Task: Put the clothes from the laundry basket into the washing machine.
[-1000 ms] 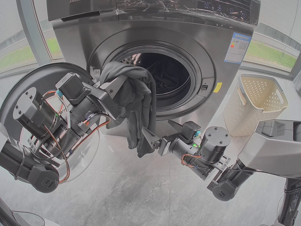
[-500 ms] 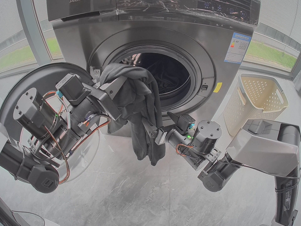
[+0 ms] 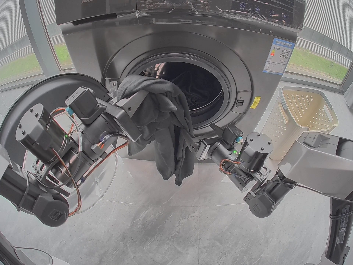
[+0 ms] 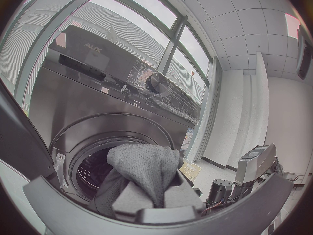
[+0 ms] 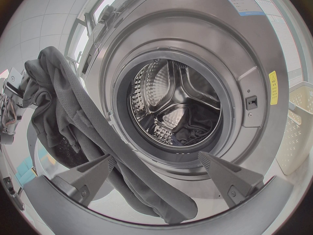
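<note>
A dark grey garment (image 3: pixel 167 129) hangs in front of the washing machine's open drum (image 3: pixel 200 87). My left gripper (image 3: pixel 141 96) is shut on its upper bunch, level with the drum's left rim; the left wrist view shows the cloth (image 4: pixel 146 165) pinched in that gripper (image 4: pixel 156 203). My right gripper (image 3: pixel 200 135) stands open below the drum mouth, against the hanging part. In the right wrist view a band of the garment (image 5: pixel 97 128) drapes across the gap of that open gripper (image 5: pixel 156 168). Dark clothes (image 5: pixel 195 124) lie inside the drum.
The round machine door (image 3: pixel 40 96) stands swung open at the left, behind my left arm. A cream laundry basket (image 3: pixel 305 118) stands on the floor to the right of the machine; its inside is partly visible. Grey tiled floor (image 3: pixel 154 221) lies in front.
My right gripper has moved right toward the drum mouth, pushing the garment's hanging lower part to the right. The left gripper keeps its hold in place.
</note>
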